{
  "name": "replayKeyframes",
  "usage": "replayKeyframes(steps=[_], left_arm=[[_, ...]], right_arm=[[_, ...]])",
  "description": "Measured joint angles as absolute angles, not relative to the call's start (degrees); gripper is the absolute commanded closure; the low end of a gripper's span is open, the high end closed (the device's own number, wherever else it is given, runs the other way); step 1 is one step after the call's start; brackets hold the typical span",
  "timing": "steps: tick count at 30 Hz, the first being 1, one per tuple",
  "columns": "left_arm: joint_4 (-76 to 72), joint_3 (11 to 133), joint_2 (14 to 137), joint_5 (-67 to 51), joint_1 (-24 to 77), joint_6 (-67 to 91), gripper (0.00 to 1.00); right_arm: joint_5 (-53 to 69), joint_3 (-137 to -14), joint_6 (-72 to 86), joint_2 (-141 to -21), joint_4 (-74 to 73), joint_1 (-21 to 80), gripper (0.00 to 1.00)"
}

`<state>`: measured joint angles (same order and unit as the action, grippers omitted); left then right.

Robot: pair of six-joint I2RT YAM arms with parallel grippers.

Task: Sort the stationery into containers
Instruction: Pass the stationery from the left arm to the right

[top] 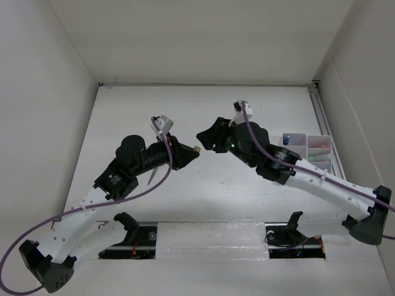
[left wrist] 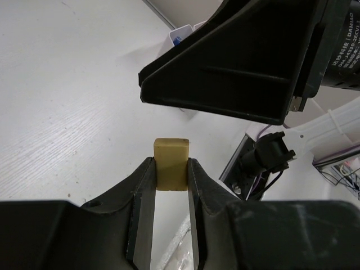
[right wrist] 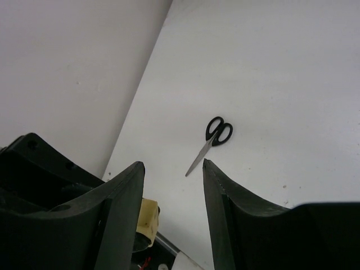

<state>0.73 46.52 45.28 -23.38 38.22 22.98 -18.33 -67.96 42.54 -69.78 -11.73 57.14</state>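
My left gripper (top: 190, 152) is shut on a small yellow eraser (top: 196, 148) and holds it above the table's middle. The left wrist view shows the eraser (left wrist: 171, 163) pinched between the fingertips. My right gripper (top: 202, 139) is open and empty, facing the left gripper a little apart from it; one of its fingers (left wrist: 236, 73) fills the top of the left wrist view. Through its open jaws the right wrist view shows black-handled scissors (right wrist: 216, 135) flat on the table and the eraser (right wrist: 147, 216) low left. In the top view only the scissors' blade (top: 150, 177) shows under my left arm.
The translucent white divided containers (top: 307, 148) stand at the table's right edge and hold a blue-capped item (top: 287, 139) and green and red items (top: 321, 152). White walls close in the left, back and right. The arm bases and cables lie along the near edge.
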Motion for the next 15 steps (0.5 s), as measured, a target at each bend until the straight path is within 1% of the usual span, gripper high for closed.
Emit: replayKeyframes(steps=[7, 15], left_arm=[[0.84, 46.52, 45.28, -23.31, 38.22, 22.98, 1.0], [1.76, 46.52, 45.28, -19.77, 38.2, 23.0, 1.0]], right_arm=[[-19.05, -68.84, 42.98, -69.89, -11.77, 57.14, 0.48], [-17.19, -70.04, 43.18, -70.26, -11.62, 59.68, 0.48]])
